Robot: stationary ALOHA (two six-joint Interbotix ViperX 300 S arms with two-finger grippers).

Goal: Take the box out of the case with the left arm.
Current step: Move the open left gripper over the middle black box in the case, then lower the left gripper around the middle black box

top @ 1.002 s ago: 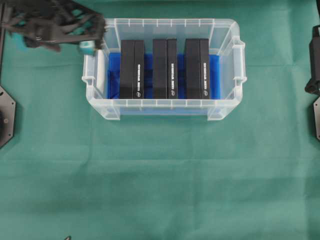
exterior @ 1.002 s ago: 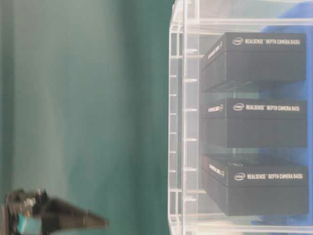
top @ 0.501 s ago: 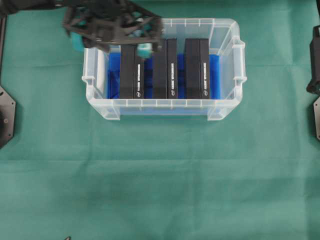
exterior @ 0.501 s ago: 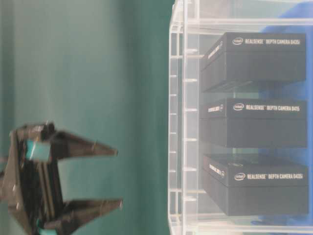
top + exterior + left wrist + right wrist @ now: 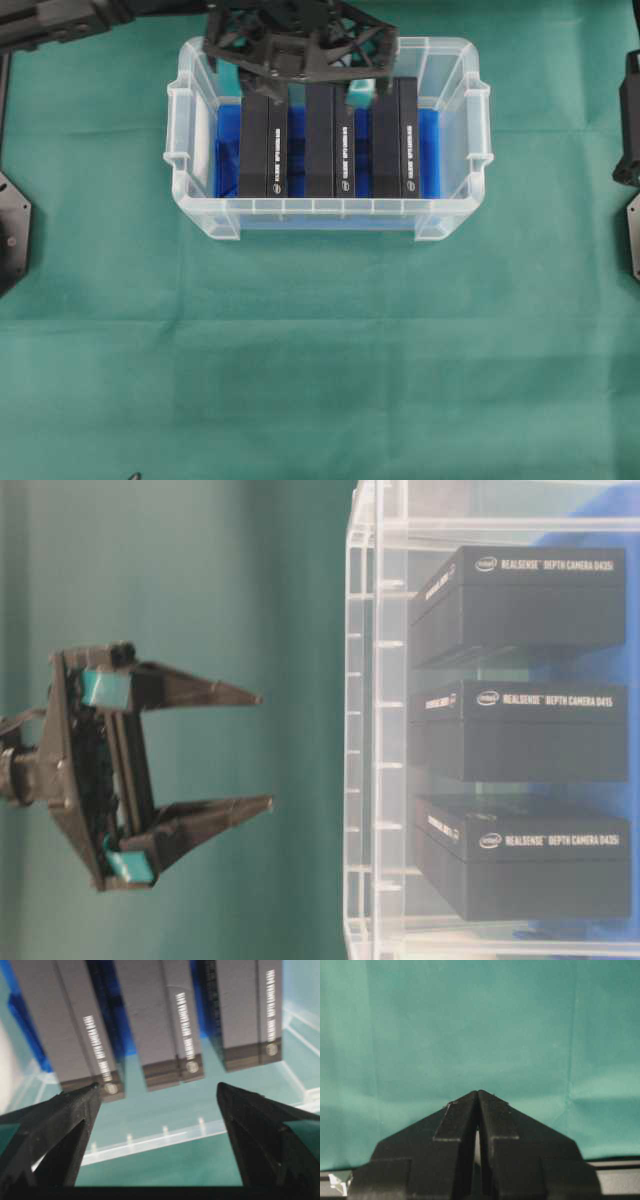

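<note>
Your black left gripper hung spread wide above the clear plastic case, straddling the middle black rectangular box, not touching.

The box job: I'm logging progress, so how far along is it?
Done: the left gripper is over the middle of the case, jaws wide open. In hand: nothing is gripped; the wrist view shows its fingers empty above the three boxes. Left: descend, close on one box and lift it out. The right gripper is shut, away from the case.
</note>
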